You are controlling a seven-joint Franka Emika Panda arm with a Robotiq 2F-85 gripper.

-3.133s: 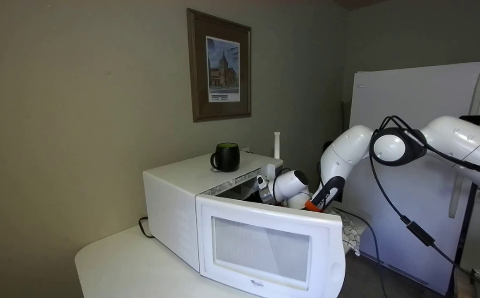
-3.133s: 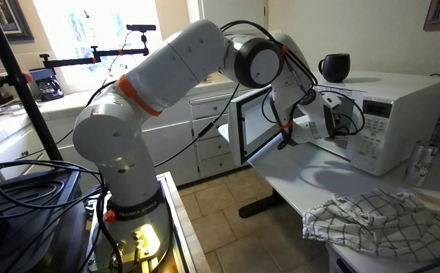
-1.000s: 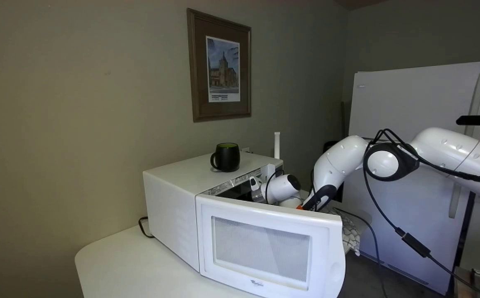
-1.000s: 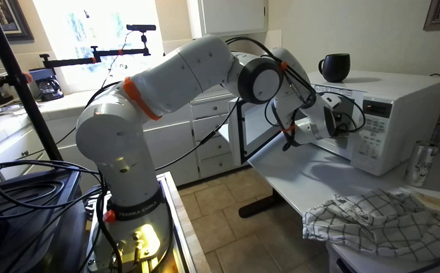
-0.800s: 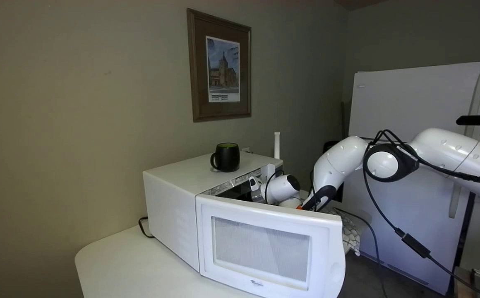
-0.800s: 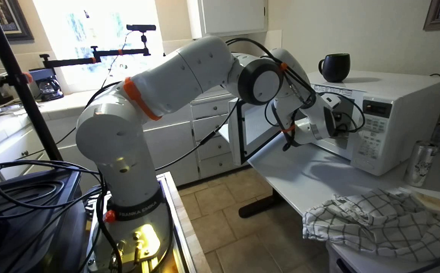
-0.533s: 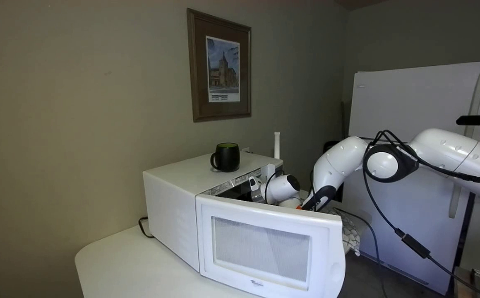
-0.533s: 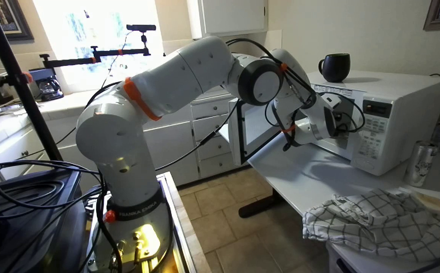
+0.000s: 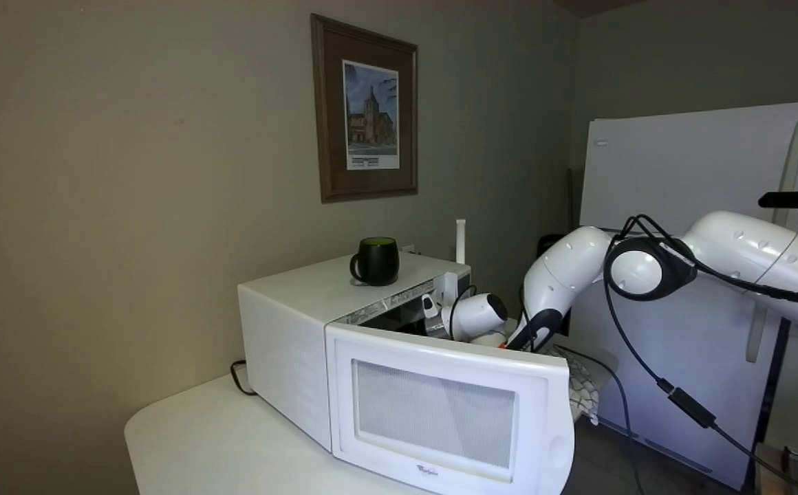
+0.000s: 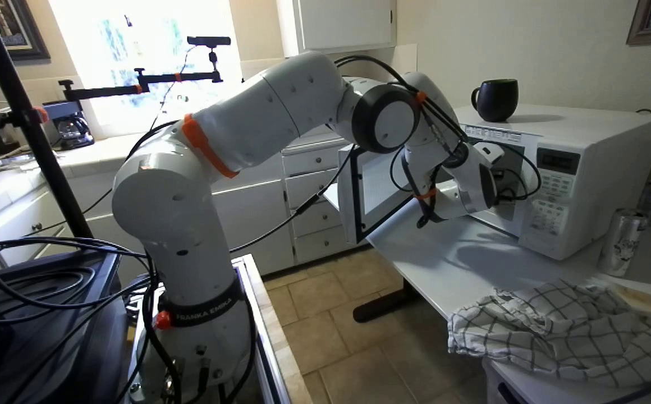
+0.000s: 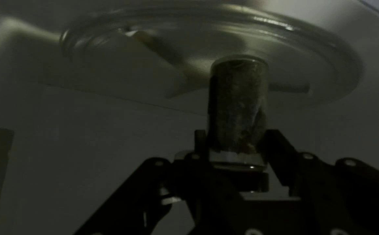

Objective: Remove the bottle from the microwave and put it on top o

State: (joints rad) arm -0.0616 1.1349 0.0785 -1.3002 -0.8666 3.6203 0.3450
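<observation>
The white microwave (image 9: 282, 357) stands with its door (image 9: 433, 412) open; it also shows in an exterior view (image 10: 623, 163). My hand reaches into its opening, so in both exterior views my fingers and the bottle are hidden. In the dark wrist view, the slim glass bottle (image 11: 238, 104) has dark contents and a black cap. My gripper (image 11: 237, 140) is shut on the bottle near its capped end, one finger on each side. The bottle's base points at the round glass turntable (image 11: 346, 62); I cannot tell whether it touches.
A black mug (image 9: 376, 261) stands on the microwave's top, also seen in an exterior view (image 10: 496, 100). The open door is close beside my forearm. A silver can (image 10: 622, 241) and a checked cloth (image 10: 561, 331) lie on the white table (image 10: 449, 264). Loose cables loop around my wrist.
Over three seconds my elbow has lowered, but my hand has shifted only slightly, at about the same height. Since half a second ago my wrist has drawn slightly back outward. The yellow light at my base has gone off.
</observation>
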